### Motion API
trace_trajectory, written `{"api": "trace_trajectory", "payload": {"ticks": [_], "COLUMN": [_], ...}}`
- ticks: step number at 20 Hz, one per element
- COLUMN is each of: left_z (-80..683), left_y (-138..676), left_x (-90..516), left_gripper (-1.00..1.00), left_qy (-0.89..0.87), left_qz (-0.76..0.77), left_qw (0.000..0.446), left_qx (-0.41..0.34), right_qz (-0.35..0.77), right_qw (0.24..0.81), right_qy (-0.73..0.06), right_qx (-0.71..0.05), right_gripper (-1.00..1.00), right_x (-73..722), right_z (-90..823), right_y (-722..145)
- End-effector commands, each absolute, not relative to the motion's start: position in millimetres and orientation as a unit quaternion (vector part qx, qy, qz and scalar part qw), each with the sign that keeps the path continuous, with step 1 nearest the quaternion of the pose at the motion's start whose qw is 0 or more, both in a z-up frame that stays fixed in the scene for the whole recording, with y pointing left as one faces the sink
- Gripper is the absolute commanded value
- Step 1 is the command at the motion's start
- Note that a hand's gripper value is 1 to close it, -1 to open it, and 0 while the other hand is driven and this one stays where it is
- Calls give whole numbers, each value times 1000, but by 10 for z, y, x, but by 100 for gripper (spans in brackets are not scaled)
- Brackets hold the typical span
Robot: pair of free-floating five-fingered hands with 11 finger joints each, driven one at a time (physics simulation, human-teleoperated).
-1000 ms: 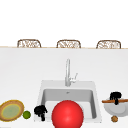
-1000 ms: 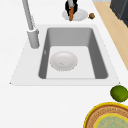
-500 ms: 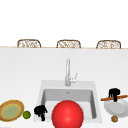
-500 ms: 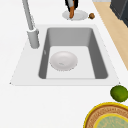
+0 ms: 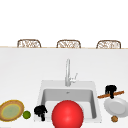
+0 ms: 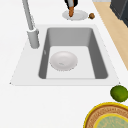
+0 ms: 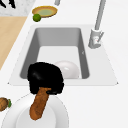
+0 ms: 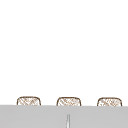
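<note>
The right robot hand [image 5: 111,90] is curled round the middle of a brown stick [image 5: 110,95], carried above the far edge of the white plate [image 5: 117,108] on the surface right of the sink [image 5: 93,86]. The stick's long axis runs left to right across the front view. The left robot hand [image 5: 40,110] hangs curled, holding nothing, near the lime [image 5: 26,114].

Behind my sink [image 5: 93,86] ran a plain white counter [image 5: 30,67]. Three woven chair backs [image 5: 68,44] (wicker-looking) lined its far edge. Wall [image 8: 62,45] above was blank white; wood floor [image 6: 112,25] beside the counter.
</note>
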State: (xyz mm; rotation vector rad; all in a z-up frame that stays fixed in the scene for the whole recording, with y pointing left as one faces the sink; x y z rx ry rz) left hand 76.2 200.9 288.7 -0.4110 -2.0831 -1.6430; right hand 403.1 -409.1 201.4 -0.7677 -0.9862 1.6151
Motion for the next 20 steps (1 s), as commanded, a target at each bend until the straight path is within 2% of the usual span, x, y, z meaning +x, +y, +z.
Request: {"api": "trace_trajectory", "payload": {"ticks": [1,20], "left_z": [2887,2887], "left_y": [2009,2009], "left_x": [762,762], "left_gripper": [0,0], "left_qy": [-756,-756], "left_qz": [-596,-596], "left_qw": [226,226], "left_qx": [-149,-149], "right_qz": [656,658], "right_qw": [544,541], "right_qy": [-406,-409], "right_qx": [-330,-326], "right_gripper": [100,100], "right_x": [4084,4283], "right_z": [2127,2396], "right_y": [-3930,-2889]}}
